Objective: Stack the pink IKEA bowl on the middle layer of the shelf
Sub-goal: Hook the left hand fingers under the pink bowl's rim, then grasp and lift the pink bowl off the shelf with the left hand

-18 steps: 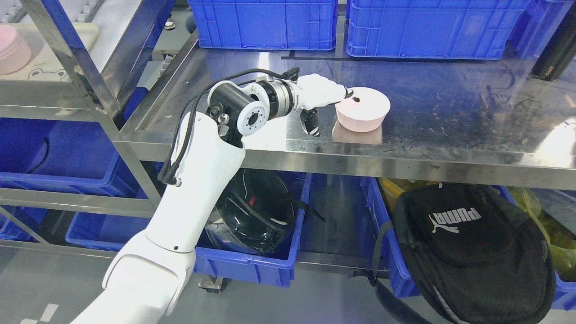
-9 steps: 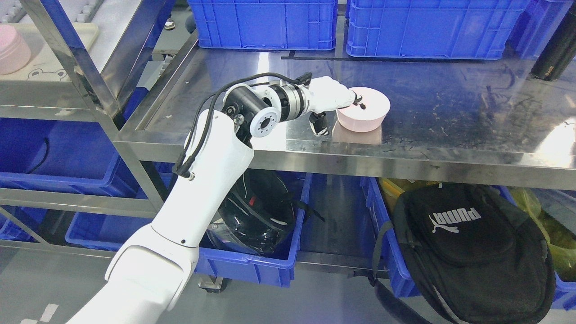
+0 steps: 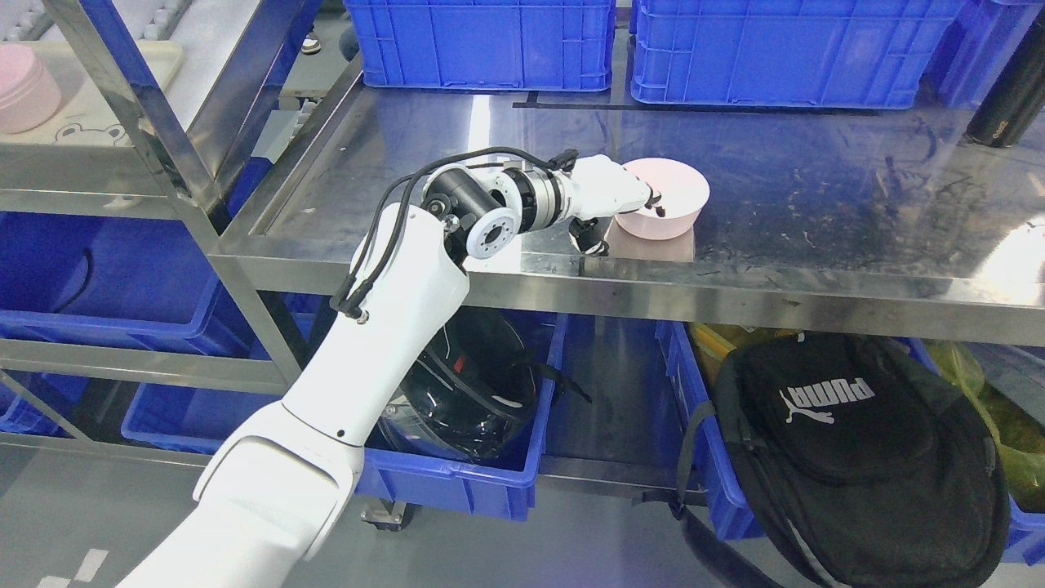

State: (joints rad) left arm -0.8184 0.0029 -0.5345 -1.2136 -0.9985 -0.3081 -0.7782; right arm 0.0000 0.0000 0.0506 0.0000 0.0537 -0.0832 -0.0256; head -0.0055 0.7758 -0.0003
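Left hand (image 3: 614,196) at frame centre grips the pink bowl's (image 3: 671,204) left rim — fingers over the top, thumb below — bowl on the steel shelf (image 3: 816,212).

Storeroom: steel shelving (image 3: 735,294) holding blue crates (image 3: 482,41).

Steel shelf (image 3: 816,269) (scuffed): pink bowl (image 3: 673,204), two blue crates (image 3: 482,41), black bottle (image 3: 1008,102).

A stainless steel shelf (image 3: 816,245) glares under overhead light. Blue plastic crates (image 3: 482,41) line its back; below sit more blue bins (image 3: 457,482), a black helmet (image 3: 465,392), a black backpack (image 3: 849,457) and grey floor (image 3: 571,547).
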